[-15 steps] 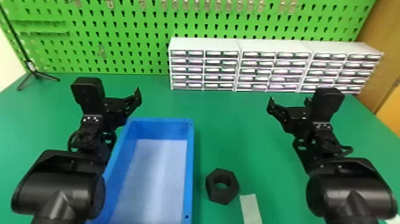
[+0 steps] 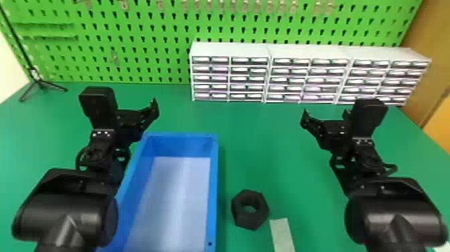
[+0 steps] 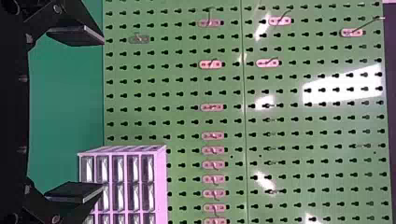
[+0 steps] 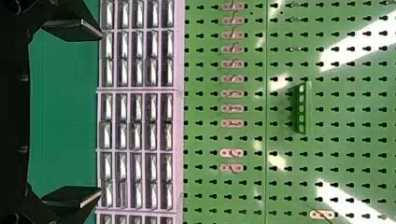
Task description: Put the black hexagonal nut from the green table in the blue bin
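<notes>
The black hexagonal nut (image 2: pixel 250 210) lies flat on the green table (image 2: pixel 268 140), just right of the blue bin (image 2: pixel 214 187) and not touching it. My left gripper (image 2: pixel 134 119) is above the bin's far left corner, well away from the nut. On the right side, my right gripper (image 2: pixel 325 116) is held over the table, farther back than the nut. In the left wrist view the left gripper (image 3: pixel 102 114) is open with nothing between its fingers. The right gripper (image 4: pixel 101 113) stands open and unloaded in the right wrist view.
A pale strip (image 2: pixel 282 234) lies close to the nut's right side. White drawer units (image 2: pixel 231 50) stand at the back of the table before the green pegboard (image 2: pixel 134 43). A black tripod stand (image 2: pixel 39 82) is at the back left.
</notes>
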You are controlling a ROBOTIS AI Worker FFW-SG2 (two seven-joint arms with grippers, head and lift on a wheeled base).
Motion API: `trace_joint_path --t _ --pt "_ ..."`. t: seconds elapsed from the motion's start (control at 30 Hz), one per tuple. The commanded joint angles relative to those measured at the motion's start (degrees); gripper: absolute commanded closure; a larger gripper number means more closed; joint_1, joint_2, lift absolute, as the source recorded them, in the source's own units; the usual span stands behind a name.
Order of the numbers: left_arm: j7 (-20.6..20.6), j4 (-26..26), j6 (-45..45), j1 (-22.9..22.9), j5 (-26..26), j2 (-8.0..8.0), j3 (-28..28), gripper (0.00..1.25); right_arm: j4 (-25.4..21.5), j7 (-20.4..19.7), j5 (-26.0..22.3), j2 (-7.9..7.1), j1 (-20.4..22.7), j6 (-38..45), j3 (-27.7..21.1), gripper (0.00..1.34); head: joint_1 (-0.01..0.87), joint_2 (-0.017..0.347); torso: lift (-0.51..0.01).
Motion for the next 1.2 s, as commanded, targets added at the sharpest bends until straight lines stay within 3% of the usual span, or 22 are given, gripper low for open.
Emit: trace_joint_path --t 0.0,0.47,0.83,1.17 --pt "0.0 0.0 0.0 0.0 0.0 0.0 0.1 0.17 0.0 0.0 -0.1 0.0 0.0 0.0 0.0 0.13 0.683 0.028 -0.096" --pt "0.0 0.0 0.0 0.1 0.0 0.0 0.2 0.17 -3.7 2.0 -0.4 -1.23 0.9 5.4 -0.3 0.13 0.683 0.028 -0.096" --pt "0.0 0.0 0.0 0.2 0.1 0.0 0.3 0.17 -9.6 10.8 0.1 -2.02 1.9 17.4 -3.0 0.13 0.683 0.028 -0.096" --pt "0.0 0.0 0.0 0.4 0.2 0.0 0.5 0.17 -13.7 19.1 3.3 -3.87 2.4 26.3 -3.5 0.13 0.683 0.028 -0.096"
